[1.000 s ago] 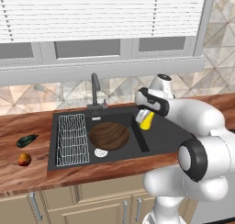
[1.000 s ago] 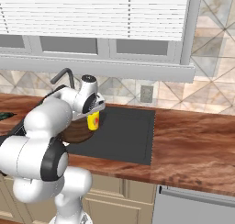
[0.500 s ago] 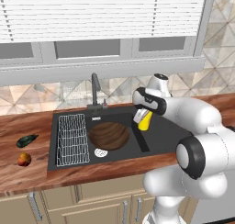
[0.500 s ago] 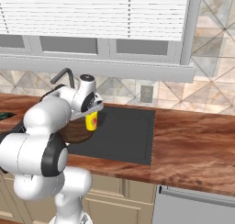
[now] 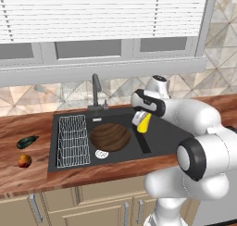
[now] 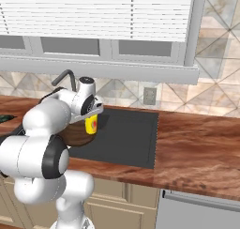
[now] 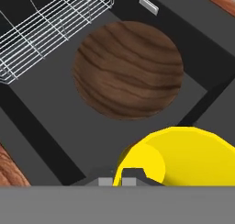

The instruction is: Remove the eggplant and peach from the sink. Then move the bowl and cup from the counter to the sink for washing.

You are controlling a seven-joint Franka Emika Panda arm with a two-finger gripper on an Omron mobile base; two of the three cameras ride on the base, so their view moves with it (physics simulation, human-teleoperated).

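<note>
The gripper (image 5: 141, 120) hangs over the black sink (image 5: 162, 137), its jaws pinched on the yellow cup (image 5: 144, 122), which is lifted clear of the sink's surface and tilted; in the right base view the cup (image 6: 91, 124) shows a red mark on its side, and in the hand view the cup (image 7: 183, 156) fills the lower right, its open mouth turned toward the camera. It is held above the flat drainboard just right of the basin's right wall. The brown wood-grain bowl (image 5: 109, 136) sits in the deep basin, near its middle, with the silver round drain (image 5: 102, 153) just beside it toward the front edge of the sink; from the hand camera the bowl (image 7: 128, 69) lies beyond the cup, apart from it. A wire rack (image 5: 72, 140) stands along the basin's left side, next to the bowl, and the dark faucet (image 5: 96, 93) rises from the sink's back edge. The eggplant (image 5: 27, 141) lies on the wooden counter (image 5: 18, 128) to the left of the sink, near the counter's left end, and the peach (image 5: 24, 161) rests just in front of it, closer to the counter's front edge; the two are near each other, and both are out of the sink.
</note>
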